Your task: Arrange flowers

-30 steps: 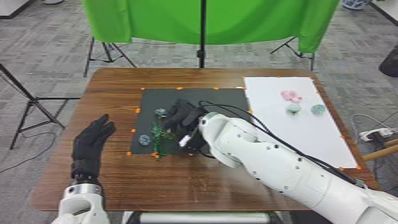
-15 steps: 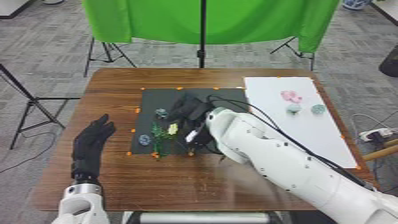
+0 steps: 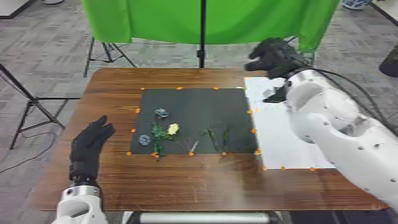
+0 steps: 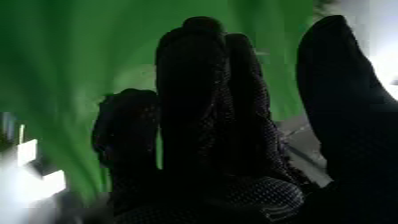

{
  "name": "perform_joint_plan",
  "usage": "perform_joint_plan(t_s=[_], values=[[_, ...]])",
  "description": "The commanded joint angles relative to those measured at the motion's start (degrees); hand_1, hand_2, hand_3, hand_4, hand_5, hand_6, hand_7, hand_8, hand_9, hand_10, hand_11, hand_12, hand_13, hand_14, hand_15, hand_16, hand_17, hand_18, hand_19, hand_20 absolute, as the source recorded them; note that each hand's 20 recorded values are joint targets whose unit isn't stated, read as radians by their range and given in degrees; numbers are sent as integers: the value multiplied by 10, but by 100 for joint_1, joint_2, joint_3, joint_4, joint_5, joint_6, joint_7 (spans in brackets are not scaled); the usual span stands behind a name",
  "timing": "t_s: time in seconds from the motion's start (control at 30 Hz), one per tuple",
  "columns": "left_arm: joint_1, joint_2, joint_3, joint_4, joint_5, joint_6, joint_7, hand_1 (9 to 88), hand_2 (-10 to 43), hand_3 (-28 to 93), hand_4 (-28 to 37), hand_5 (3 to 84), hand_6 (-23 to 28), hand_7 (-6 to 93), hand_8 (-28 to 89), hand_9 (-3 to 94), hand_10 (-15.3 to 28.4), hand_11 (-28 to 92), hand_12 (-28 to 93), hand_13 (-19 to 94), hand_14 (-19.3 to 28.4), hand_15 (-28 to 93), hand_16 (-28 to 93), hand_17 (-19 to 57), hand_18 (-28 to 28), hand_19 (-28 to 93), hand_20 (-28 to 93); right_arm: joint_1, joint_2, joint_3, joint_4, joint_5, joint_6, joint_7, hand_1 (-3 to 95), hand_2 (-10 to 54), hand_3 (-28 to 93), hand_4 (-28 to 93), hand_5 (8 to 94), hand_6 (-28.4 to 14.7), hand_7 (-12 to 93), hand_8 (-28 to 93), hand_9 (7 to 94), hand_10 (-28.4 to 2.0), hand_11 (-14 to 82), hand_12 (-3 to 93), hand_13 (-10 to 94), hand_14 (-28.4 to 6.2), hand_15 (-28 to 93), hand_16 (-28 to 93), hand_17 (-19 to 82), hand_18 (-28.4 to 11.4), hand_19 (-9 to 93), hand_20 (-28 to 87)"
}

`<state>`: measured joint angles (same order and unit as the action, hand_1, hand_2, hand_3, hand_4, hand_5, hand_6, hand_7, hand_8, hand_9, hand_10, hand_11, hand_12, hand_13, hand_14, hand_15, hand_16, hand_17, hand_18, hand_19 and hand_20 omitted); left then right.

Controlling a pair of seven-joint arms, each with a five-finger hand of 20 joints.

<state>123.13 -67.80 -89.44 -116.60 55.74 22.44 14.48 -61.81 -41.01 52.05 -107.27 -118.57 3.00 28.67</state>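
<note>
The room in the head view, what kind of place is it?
Probably a robot lab or test room: there are two white robot arms at a brown wooden table, and a bright green cloth backdrop behind it.

Yellow flower (image 3: 173, 128), blackish mat (image 3: 209, 107), white sheet (image 3: 272, 131).

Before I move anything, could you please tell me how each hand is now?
Left hand: open, fingers straight, empty.
Right hand: open, nothing in it.
</note>
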Motion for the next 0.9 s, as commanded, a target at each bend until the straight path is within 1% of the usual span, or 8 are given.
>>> perform_joint_plan(t_s=[0.03,0.17,0.3,0.5,0.57,0.73,0.87,0.9], values=[[90,-87,8,-7,20,-9,-109,260,106,635,-283,447,44,120,-70,439,137,176,103,328,167,220,-16,64,107,94,172,-724,654,509,461,-39,-782,585,395,-95,623,-143,639,7,142,-73,692,-164,193,248,775,-83,629,353,560,-147,932,551],[71,-93,8,-7,18,-5,-117,260,106,635,-283,447,44,120,-70,441,138,177,103,329,168,221,-16,64,107,94,172,-850,551,608,741,206,-1056,693,385,-95,612,-146,621,2,126,-74,683,-171,183,245,780,-82,634,350,568,-144,932,566],[71,-112,40,-19,22,-40,-133,261,106,634,-283,447,45,119,-70,442,138,178,104,329,167,221,-17,63,107,94,172,-947,473,625,912,301,-1218,784,364,-95,601,-149,557,1,92,-72,654,-185,146,230,774,-87,630,351,572,-147,932,572],[90,-138,63,-21,26,-72,-145,260,106,633,-283,448,45,118,-69,444,139,180,105,330,168,222,-17,62,107,94,171,-1064,369,515,1092,239,-1227,793,354,-95,585,-155,514,5,75,-67,634,-197,117,218,770,-89,625,352,575,-145,932,571],[96,-138,56,-23,31,-71,-146,259,106,634,-283,447,45,119,-70,443,139,180,105,330,168,223,-17,62,107,94,171,-1162,362,464,1133,302,-1044,744,358,-95,585,-155,518,7,78,-67,637,-196,116,216,776,-84,624,349,576,-142,932,567],[119,-137,38,-25,10,-43,-165,259,106,635,-283,448,44,119,-70,443,139,181,105,330,167,222,-17,62,107,93,170,-1303,310,195,1226,110,-561,588,412,-95,598,-158,554,7,101,-70,675,-171,143,218,808,-66,625,342,591,-134,932,564],[135,-155,43,-29,11,-41,-139,259,106,635,-283,448,45,119,-70,444,139,181,105,331,167,222,-17,62,107,93,170,-1214,324,-206,1394,-247,227,445,460,-95,611,-177,604,14,130,-78,719,-152,175,219,839,-47,619,345,608,-127,932,573],[150,-162,39,-37,2,-33,-120,259,106,634,-283,448,45,118,-70,444,139,181,105,331,167,222,-17,62,107,93,170,-1158,328,-264,1424,-301,432,383,500,-95,595,-179,638,16,146,-47,749,-138,171,250,850,-41,616,348,618,-124,932,580]])
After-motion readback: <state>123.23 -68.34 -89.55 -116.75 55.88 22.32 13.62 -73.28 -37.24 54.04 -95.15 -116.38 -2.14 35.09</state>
